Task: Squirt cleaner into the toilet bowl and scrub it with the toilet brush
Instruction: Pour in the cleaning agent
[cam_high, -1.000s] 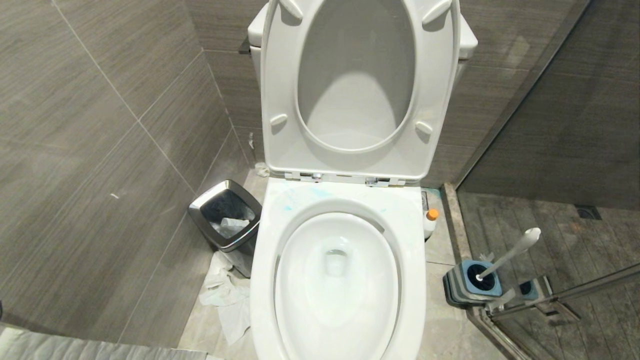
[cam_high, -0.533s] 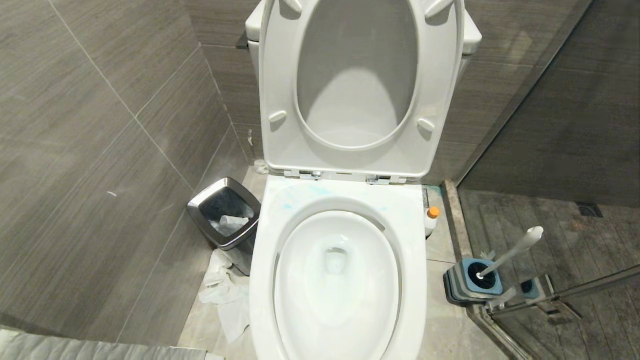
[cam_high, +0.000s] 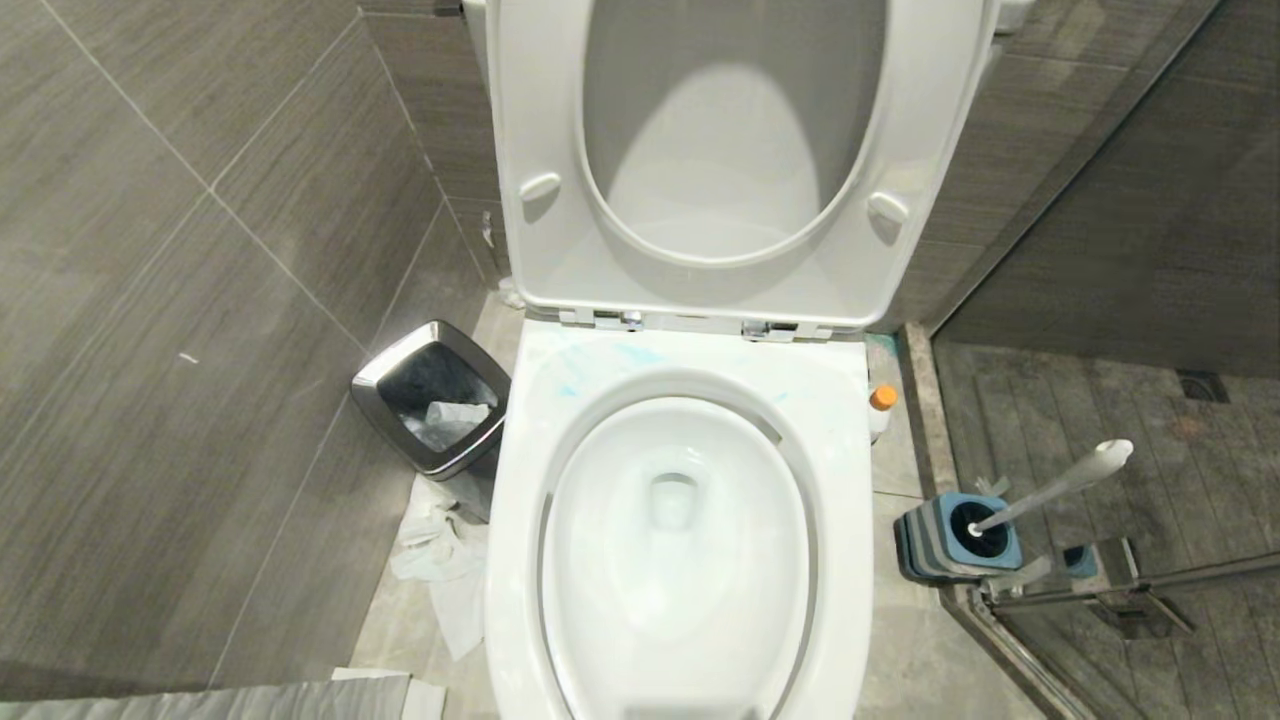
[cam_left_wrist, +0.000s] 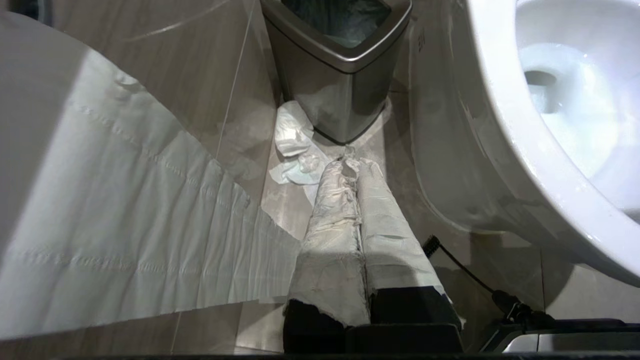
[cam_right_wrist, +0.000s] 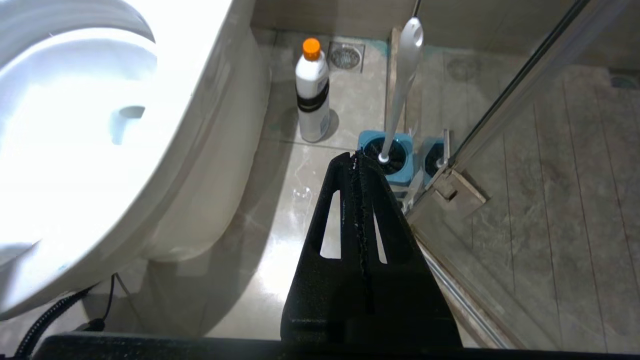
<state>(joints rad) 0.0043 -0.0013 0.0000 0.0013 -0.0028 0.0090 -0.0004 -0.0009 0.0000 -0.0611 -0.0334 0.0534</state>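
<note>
I see both end effectors pressed together, empty: left end effector (cam_left_wrist: 351, 162), right end effector (cam_right_wrist: 356, 156). The toilet brush (cam_high: 1060, 485) stands in its holder (cam_high: 950, 545) beside the toilet bowl (cam_high: 850, 470).

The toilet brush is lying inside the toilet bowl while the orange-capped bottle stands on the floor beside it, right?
Not quite. The toilet brush is not in the toilet bowl; it stands in its blue holder on the floor, as the head view shows. The orange-capped bottle does stand on the floor beside the bowl.

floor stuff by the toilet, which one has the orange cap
The white cleaner bottle, standing upright beside the toilet bowl. The toilet brush nearby sits in a blue holder and has no cap.
</note>
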